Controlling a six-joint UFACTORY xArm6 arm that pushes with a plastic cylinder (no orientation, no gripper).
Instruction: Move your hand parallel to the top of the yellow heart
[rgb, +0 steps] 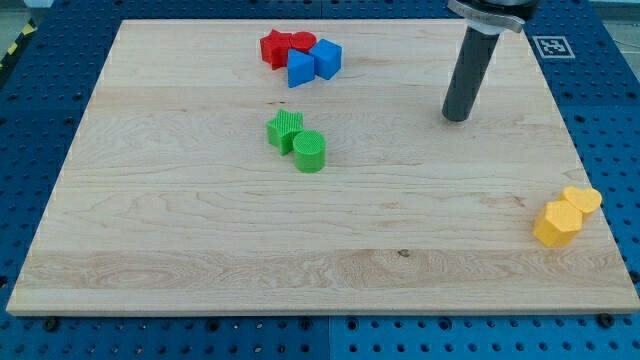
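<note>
Two yellow blocks sit touching near the board's right edge, low in the view: a yellow heart (582, 199) and, just below and left of it, a yellow hexagon (555, 224). My tip (457, 118) rests on the board well up and to the left of the yellow heart, apart from every block. The dark rod rises from it to the view's top edge.
A red star (274, 46), a red block (303, 42), a blue triangle (299, 70) and a blue cube (326, 58) cluster at top centre. A green star (285, 129) and green cylinder (310, 151) touch mid-board. The wooden board (180, 260) lies on a blue pegboard.
</note>
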